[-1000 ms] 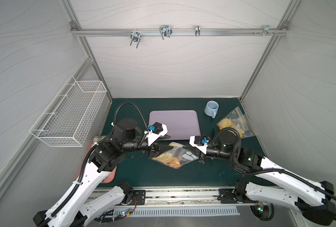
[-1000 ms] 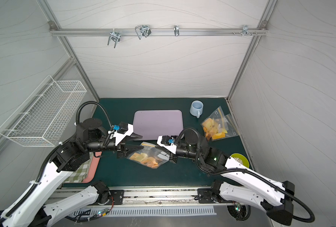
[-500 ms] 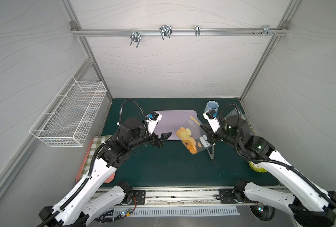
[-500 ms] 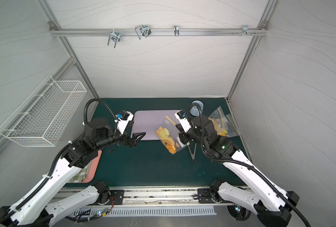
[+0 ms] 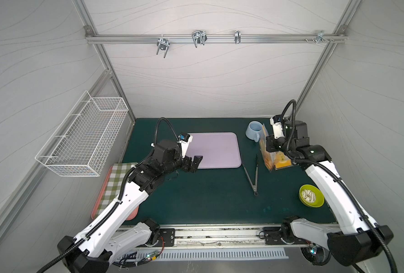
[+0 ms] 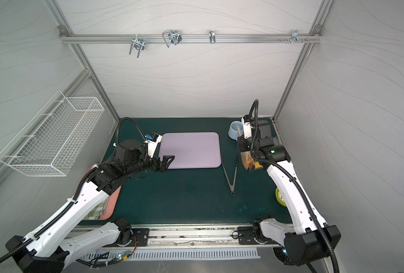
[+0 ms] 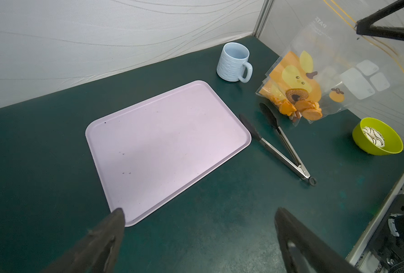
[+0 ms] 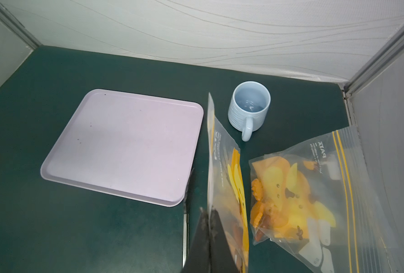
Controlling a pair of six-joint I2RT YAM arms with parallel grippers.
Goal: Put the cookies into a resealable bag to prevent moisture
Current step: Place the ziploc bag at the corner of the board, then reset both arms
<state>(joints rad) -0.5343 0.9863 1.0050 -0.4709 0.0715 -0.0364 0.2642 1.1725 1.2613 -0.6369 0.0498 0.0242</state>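
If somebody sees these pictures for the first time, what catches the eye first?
The right gripper holds a printed clear bag hanging beside the blue mug, orange cookies heaped at its bottom. The left gripper hangs open by the lilac tray's near corner.

Lilac tray point(image 7: 168, 146) just beside the left pincer point(image 7: 198, 212); tongs point(image 7: 281, 141) beyond the tray from it; blue mug point(image 7: 234, 62) farther back; green bowl point(image 7: 361, 139) well apart.

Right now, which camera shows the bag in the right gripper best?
Left wrist: the bag hangs face-on from the right gripper, cookies visible at its bottom. Right wrist sees it edge-on; both top views show it small.
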